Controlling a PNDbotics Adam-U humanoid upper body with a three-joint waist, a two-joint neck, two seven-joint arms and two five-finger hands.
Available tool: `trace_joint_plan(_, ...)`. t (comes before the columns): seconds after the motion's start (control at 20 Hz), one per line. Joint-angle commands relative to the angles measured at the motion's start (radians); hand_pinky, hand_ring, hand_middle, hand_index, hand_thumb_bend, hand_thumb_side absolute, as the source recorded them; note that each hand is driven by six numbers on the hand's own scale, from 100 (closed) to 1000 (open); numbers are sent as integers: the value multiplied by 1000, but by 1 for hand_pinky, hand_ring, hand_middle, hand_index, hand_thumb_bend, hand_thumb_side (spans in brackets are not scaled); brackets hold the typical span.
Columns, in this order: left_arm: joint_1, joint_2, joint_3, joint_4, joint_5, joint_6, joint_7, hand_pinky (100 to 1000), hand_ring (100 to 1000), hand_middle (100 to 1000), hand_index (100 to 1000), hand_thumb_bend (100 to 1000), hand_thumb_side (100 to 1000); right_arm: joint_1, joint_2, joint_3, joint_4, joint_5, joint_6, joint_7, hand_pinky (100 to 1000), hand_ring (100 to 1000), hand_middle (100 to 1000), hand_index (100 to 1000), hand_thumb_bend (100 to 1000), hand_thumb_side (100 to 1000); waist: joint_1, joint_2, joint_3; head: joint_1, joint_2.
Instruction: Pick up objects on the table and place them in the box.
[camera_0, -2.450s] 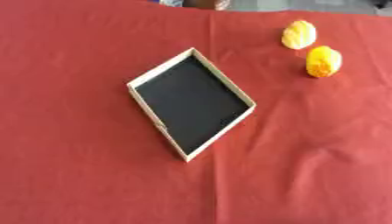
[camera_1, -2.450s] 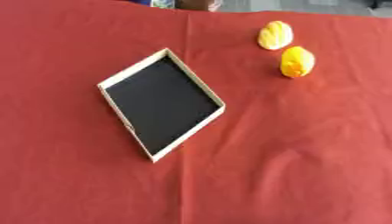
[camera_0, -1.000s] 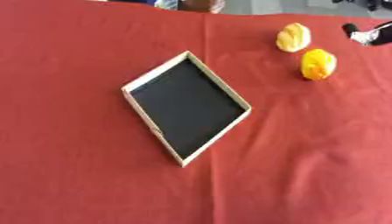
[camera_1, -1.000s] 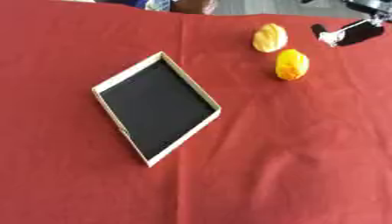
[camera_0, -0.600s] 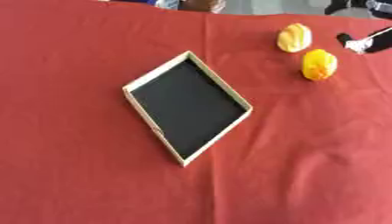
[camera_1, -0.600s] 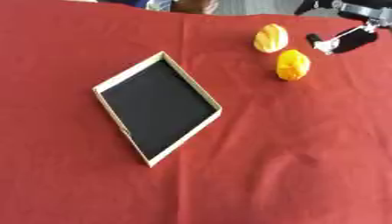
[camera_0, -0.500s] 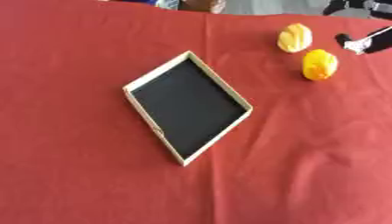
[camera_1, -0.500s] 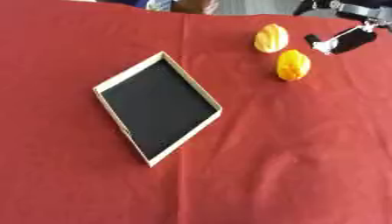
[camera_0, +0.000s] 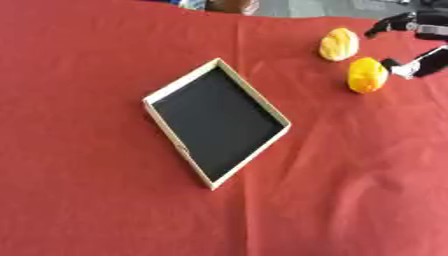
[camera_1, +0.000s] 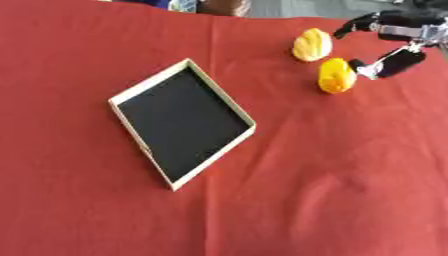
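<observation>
Right hand: at the table's far right edge, fingers spread wide, holding nothing, one fingertip just beside the nearer orange fruit.
Farther fruit: near the far edge.
Box: mid-table, empty.
Advice: straddle the nearer fruit, close evenly; avoid knocking it away.

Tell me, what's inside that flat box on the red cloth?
Nothing shows inside the box: only its bare black bottom within a pale rim. Both yellow objects, the nearer one and the farther one, lie outside it on the red cloth, beside the right hand.
</observation>
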Motion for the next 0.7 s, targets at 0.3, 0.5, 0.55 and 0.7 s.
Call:
trace_joint_plan(0.3, -10, 25, 5, -16, 13, 3, -9, 818, 700, 831, 888, 103, 645, 12, -37, 3, -2, 19, 4, -7, 989, 1000, 873, 968, 100, 382, 3, -18, 0, 3, -3)
trace_joint_plan(0.5, -10, 22, 5, -16, 17, 4, -12, 819, 700, 831, 888, 100, 648, 10, -27, 0, 16, 35, 18, -14, 992, 1000, 876, 972, 100, 407, 3, -16, 0, 3, -3)
trace_joint_plan(0.55, -9, 21, 5, -16, 17, 4, -12, 819, 699, 832, 888, 100, 649, 9, -23, -1, 22, 40, 22, -18, 992, 1000, 876, 973, 100, 422, 3, -16, 0, 2, -3)
trace_joint_plan(0.7, -8, 18, 6, -16, 19, 5, -13, 819, 699, 833, 888, 100, 652, 8, -13, 1, 36, 47, 25, -21, 993, 1000, 877, 974, 100, 472, 3, -13, 1, 2, -3)
